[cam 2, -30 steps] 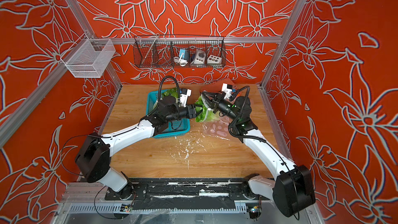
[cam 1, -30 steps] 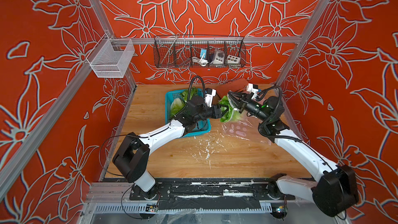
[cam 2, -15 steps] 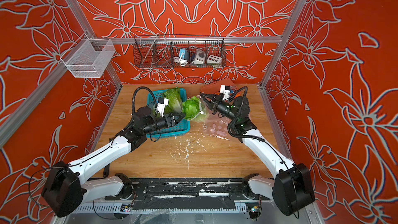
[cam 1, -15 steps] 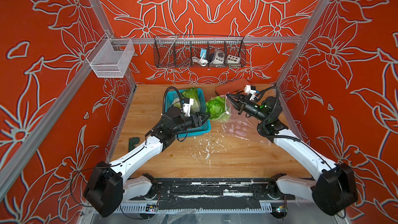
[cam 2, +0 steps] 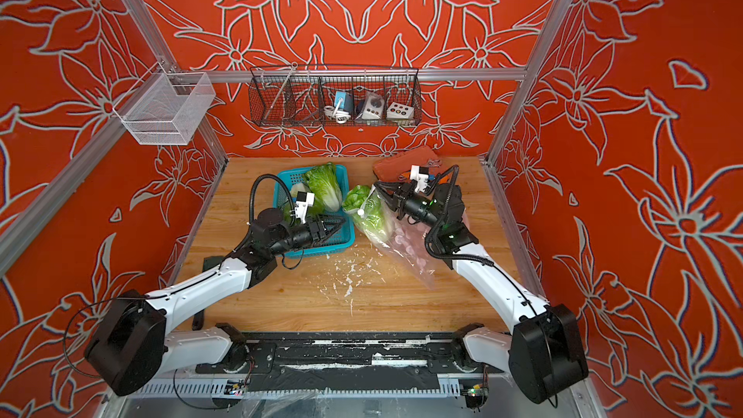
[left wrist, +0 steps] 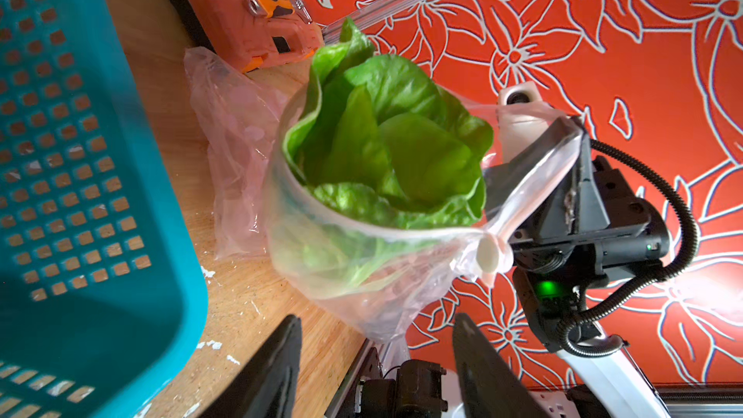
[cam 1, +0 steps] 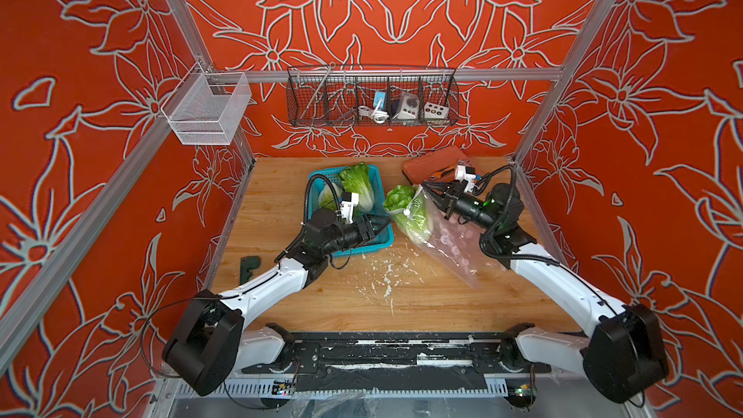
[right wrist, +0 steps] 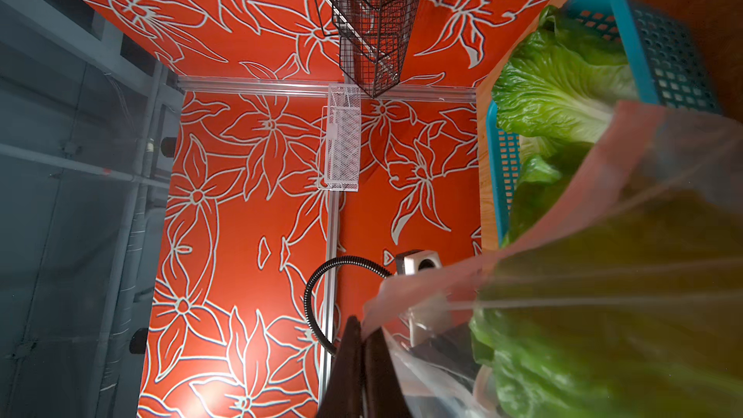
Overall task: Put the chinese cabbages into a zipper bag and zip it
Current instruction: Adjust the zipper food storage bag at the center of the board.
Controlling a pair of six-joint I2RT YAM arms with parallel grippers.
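Note:
One chinese cabbage [cam 1: 402,203] [left wrist: 386,154] stands in the mouth of the clear zipper bag [cam 1: 446,243], its green leaves poking out. The bag's white slider [left wrist: 488,253] hangs at the rim. My right gripper [cam 1: 426,191] [right wrist: 364,339] is shut on the bag's rim and holds the mouth up. Two more cabbages [cam 1: 358,186] [cam 1: 327,197] lie in the teal basket [cam 1: 362,249]. My left gripper [cam 1: 384,223] [left wrist: 376,339] is open and empty over the basket's near right corner, a short way from the bag.
An orange case [cam 1: 436,162] lies at the back right, behind the bag. A black wire rack [cam 1: 372,96] hangs on the back wall and a white mesh basket [cam 1: 207,110] on the left rail. A dark tool [cam 1: 249,267] lies by the table's left edge.
My left gripper has let go of the cabbage at the bag's mouth and pulled back toward the near left. The cabbage stays in the bag. The right gripper keeps its hold.

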